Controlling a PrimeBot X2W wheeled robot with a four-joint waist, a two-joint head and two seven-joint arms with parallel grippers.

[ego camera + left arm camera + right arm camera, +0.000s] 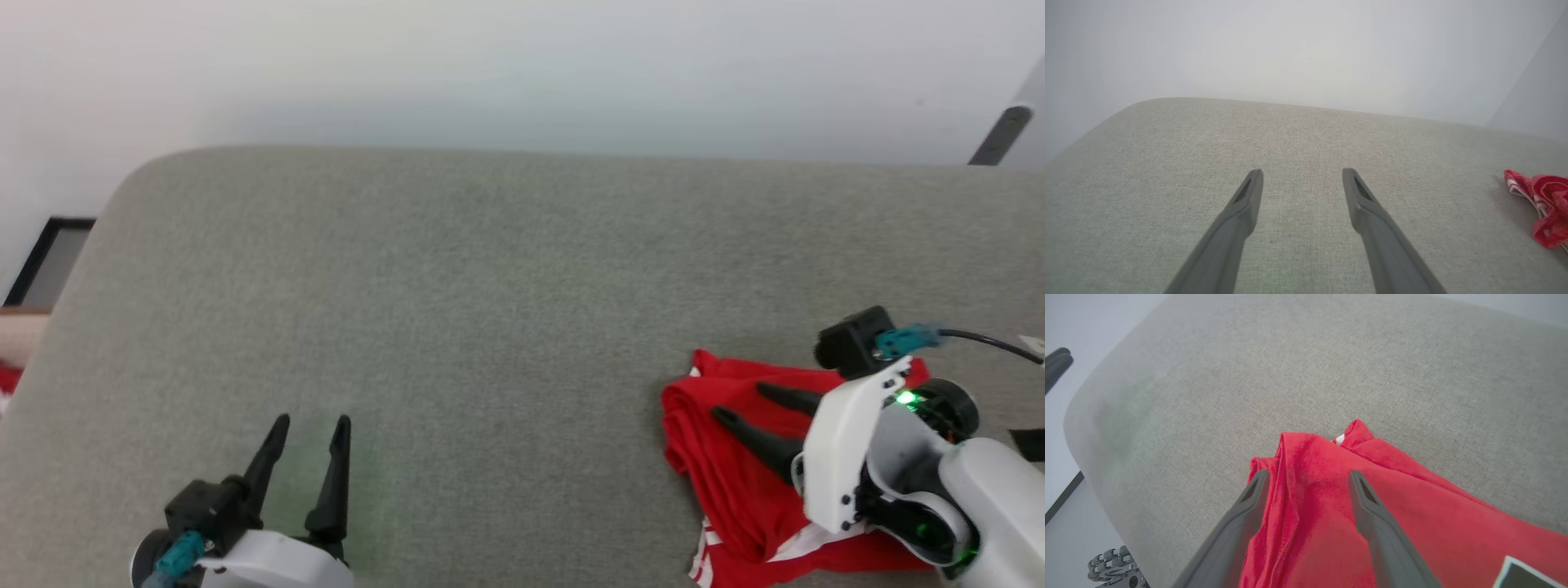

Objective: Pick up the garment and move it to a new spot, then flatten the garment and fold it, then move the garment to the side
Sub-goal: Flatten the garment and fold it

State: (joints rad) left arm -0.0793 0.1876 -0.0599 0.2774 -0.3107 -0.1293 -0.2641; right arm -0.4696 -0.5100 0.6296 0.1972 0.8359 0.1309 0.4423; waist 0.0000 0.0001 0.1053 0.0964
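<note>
The garment, red with white striped trim, lies folded in a bundle at the right front of the grey padded surface. My right gripper hovers just over it, fingers spread apart, pointing left across the cloth. In the right wrist view the garment fills the gap between the open fingers of the right gripper, and a corner of a black white-edged numeral shows at the lower right. My left gripper stands open at the lower left, well away. In the left wrist view the left gripper is over bare fabric, with the garment at the far right edge.
The grey surface has a rounded far-left corner and ends at a pale wall behind. A dark-framed panel sits beyond the left edge. Wheels of the robot's base show below the surface edge in the right wrist view.
</note>
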